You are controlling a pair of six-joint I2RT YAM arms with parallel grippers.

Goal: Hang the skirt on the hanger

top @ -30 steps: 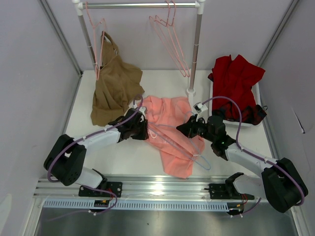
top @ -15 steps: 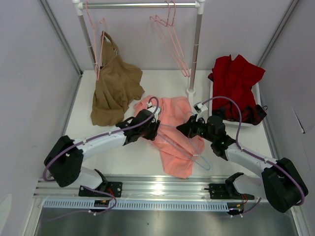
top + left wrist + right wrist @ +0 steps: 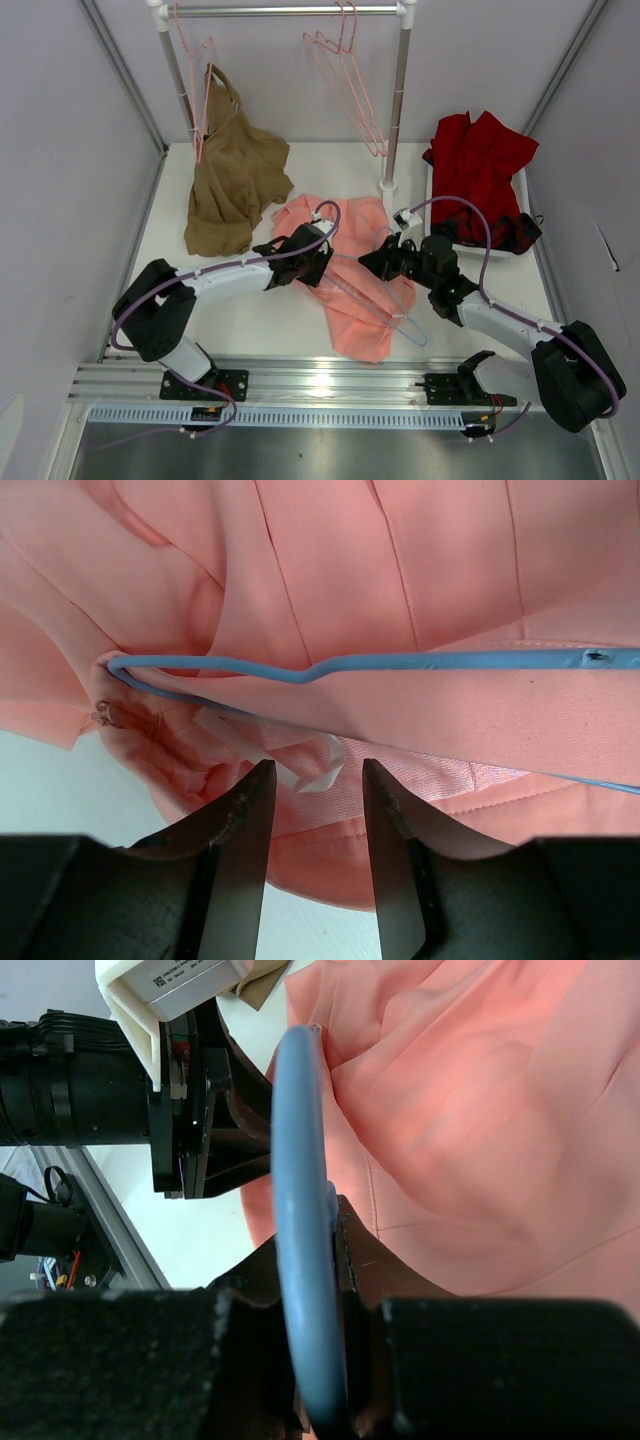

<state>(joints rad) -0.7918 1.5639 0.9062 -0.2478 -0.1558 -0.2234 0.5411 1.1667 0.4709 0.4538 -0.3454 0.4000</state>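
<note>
Salmon-pink skirt (image 3: 350,285) on your counter (image 3: 250,325): your left end effector (image 3: 315,780) hangs part-open, empty, at its waistband; your right end effector (image 3: 315,1260) clamps the hanger (image 3: 298,1130).

I work in a robot test cell, a lab set-up. Plain pale grey panel walls (image 3: 70,150) close in the bare white tabletop (image 3: 250,320) under my left claw (image 3: 322,268) and right claw (image 3: 372,262). Behind them, my bases sit on a ribbed aluminium rail (image 3: 320,385). Beyond them stands a small white-posted clothes rack (image 3: 399,90) hung with thin pink wire hangers (image 3: 347,90).
</note>
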